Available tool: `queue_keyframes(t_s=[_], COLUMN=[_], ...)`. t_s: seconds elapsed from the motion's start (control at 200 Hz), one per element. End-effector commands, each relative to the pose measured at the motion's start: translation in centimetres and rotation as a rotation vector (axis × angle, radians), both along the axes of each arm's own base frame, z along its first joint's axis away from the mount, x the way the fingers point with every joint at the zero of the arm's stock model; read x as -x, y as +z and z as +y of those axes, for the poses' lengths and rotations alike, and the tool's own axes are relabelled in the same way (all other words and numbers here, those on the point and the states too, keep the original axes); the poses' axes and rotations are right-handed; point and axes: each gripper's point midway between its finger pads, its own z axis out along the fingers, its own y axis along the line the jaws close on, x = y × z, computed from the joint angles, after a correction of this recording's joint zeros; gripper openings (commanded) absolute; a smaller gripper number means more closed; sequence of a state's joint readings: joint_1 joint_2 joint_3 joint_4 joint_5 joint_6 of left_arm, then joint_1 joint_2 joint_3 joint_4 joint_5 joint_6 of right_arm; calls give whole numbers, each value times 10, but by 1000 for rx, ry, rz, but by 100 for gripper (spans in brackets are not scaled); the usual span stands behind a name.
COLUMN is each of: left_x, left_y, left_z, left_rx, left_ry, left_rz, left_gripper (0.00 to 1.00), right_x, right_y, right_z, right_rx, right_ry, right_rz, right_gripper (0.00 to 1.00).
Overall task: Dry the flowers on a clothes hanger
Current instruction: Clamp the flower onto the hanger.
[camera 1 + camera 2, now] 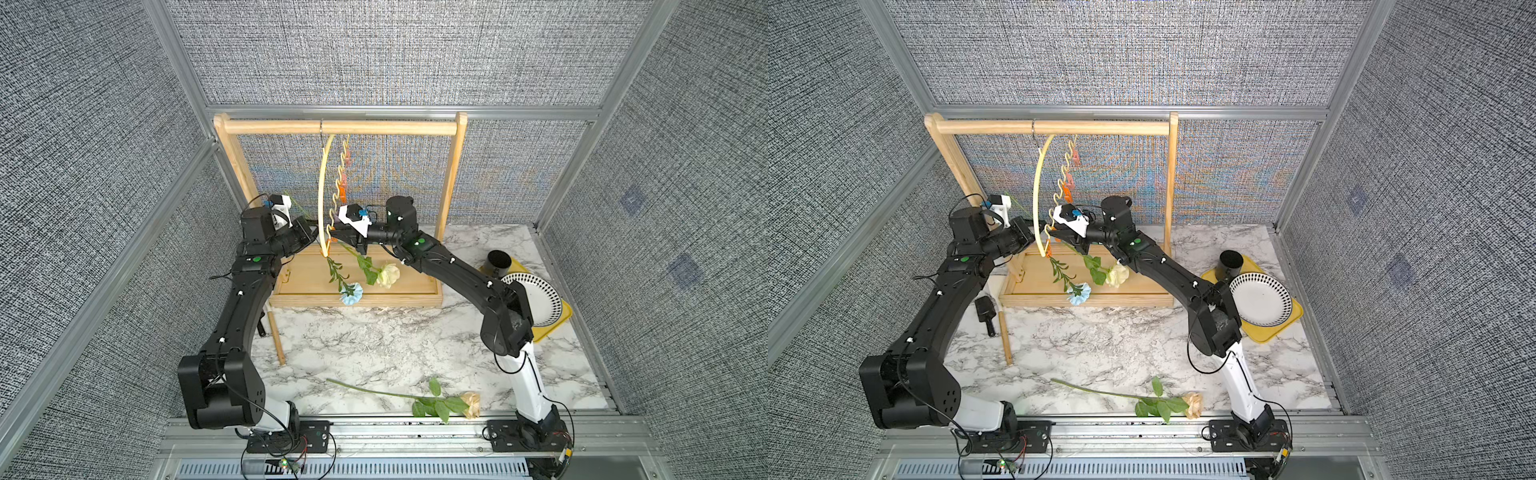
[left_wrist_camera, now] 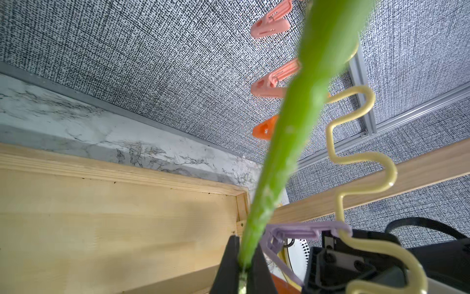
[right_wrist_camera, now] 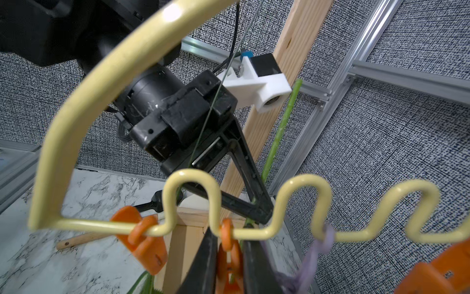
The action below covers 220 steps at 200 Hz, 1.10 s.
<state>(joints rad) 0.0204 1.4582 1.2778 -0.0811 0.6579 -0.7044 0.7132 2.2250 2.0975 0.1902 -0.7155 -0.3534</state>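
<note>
The pale-yellow clothes hanger (image 1: 321, 195) hangs edge-on from the wooden rack's rod, in both top views. A light-blue flower (image 1: 351, 293) dangles from an orange clip (image 3: 142, 244) at the hanger's lower end. My left gripper (image 2: 245, 264) is shut on the green stem (image 2: 292, 127) of the cream-white rose (image 1: 388, 274), which droops over the rack's base. My right gripper (image 3: 229, 257) is shut on another orange clip (image 3: 225, 254) on the wavy wire (image 3: 300, 203), the stem close beside it. A purple clip (image 2: 292, 230) hangs alongside. The beige rose (image 1: 471, 405) lies on the table's front.
The wooden rack (image 1: 340, 126) stands at the back on its tray-like base (image 1: 395, 297). A black cup (image 1: 498, 262) and a dotted plate (image 1: 536, 299) rest on a yellow tray (image 1: 552, 328) at the right. A wooden dowel (image 1: 276, 336) and a black tool (image 1: 986, 313) lie at the left.
</note>
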Motion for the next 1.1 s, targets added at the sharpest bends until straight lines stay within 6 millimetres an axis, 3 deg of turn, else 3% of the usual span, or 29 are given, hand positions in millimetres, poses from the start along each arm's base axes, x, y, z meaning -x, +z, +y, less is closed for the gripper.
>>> queue_keyframes(t_s=[0.0,0.571,0.796,1.096], left_x=[1,3,3,4], left_y=[12,14,15,16], left_z=[-2,-3,-4,-3], left_rx=[8,14,17,17], left_ry=[-21,-22,-24,-24], left_rz=[-39,-38,-39,-45], left_gripper=[2,2,2,2], right_x=[2,2,1,2], right_y=[3,1,2,3], right_z=[1,1,0,0], right_rx=[-11,-10,-11,-12], right_ry=[12,11,5,5], right_rz=[-4,0,-2,-1], right_gripper=[19,18,27,29])
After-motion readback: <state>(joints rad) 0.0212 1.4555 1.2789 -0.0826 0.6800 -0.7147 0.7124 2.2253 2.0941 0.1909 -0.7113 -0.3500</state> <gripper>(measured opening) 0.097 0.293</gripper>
